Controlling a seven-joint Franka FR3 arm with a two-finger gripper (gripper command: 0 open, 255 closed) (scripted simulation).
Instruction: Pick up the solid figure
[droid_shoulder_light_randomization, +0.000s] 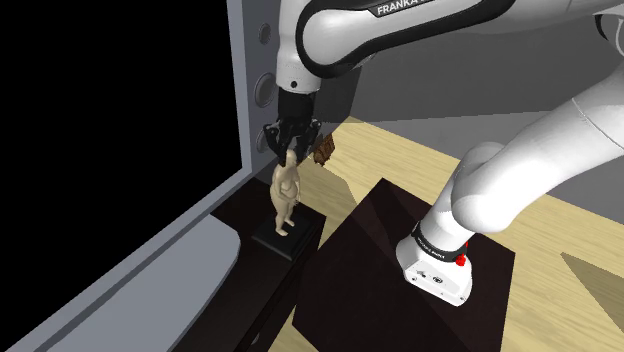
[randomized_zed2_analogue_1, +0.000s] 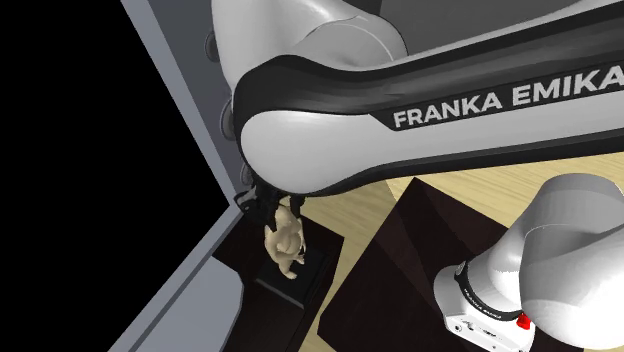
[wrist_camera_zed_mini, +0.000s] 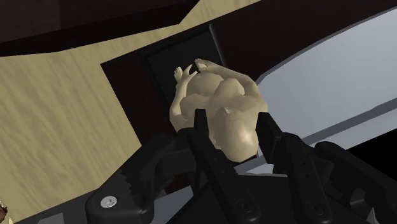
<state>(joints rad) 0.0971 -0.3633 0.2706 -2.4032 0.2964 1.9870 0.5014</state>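
My gripper (wrist_camera_zed_mini: 233, 125), fingers closed narrowly on the head of the tan figurine (wrist_camera_zed_mini: 210, 89) above its black base (droid_shoulder_light_randomization: 280, 243); the rounded head may slip free, toppling it.

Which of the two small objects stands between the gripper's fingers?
The beige figure on the black base; the gripper clasps its head, while the brown object lies apart behind.

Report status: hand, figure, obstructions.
Black hand shut on head of tan human figure. Figure upright on black square base. Grey wall close beside.
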